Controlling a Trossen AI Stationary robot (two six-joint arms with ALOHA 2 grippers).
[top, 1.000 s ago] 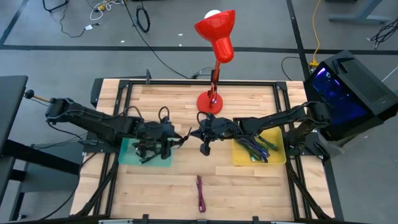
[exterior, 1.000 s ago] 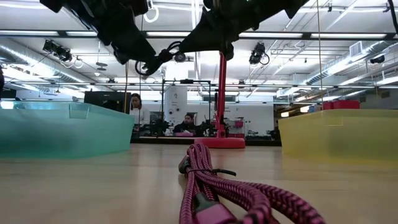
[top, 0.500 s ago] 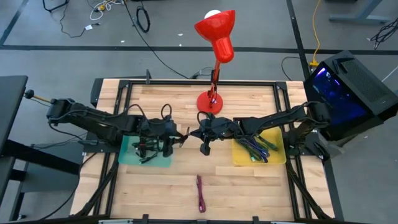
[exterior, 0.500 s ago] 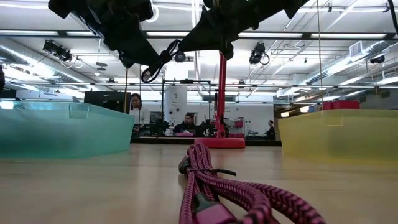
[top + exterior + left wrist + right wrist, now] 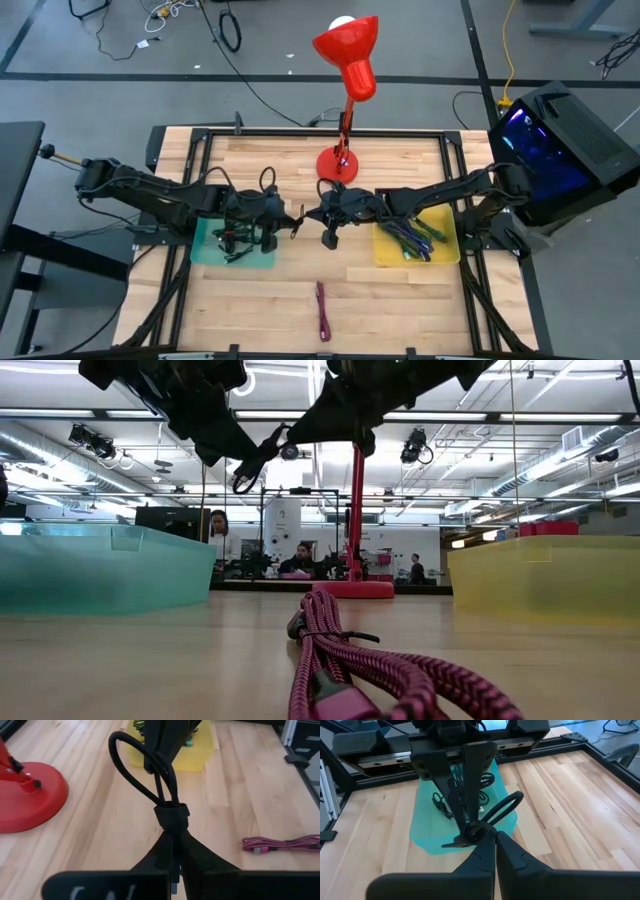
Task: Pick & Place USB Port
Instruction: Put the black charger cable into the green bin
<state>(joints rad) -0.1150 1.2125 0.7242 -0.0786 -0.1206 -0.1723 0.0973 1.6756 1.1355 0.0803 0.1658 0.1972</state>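
A black coiled USB cable (image 5: 303,214) hangs in the air between my two grippers, above the middle of the table. It is bound by a black band (image 5: 171,814), and its loop (image 5: 132,757) stretches away toward the other arm. My left gripper (image 5: 290,218) reaches in from the left and is shut on it. My right gripper (image 5: 318,213) comes from the right and is shut at the same bundle. In the low view the cable (image 5: 252,465) hangs high above the wood. A pink braided cable (image 5: 322,311) lies flat near the table's near edge. My left gripper (image 5: 172,837) pinches the black cable between its two fingers just below the band, slanting down from the table's left. The cable is lifted clear, its loop pointing away from the fingers. My right gripper (image 5: 489,837) has its shut fingertips at the bundle beside the band (image 5: 475,832), slanting down from the table's right; the loop (image 5: 506,804) sticks out sideways. Its own fingers hide which strand it has.
A teal bin (image 5: 205,250) with black cables sits under the left arm. A yellow bin (image 5: 385,255) with coloured cables sits under the right arm. A red lamp's base (image 5: 337,163) stands near the far edge, just behind the grippers. Bare wood surrounds the pink cable.
My left gripper has edged a little toward the right gripper. In the low view the cable's hanging loop now hangs slightly lower. The right arm has kept still.
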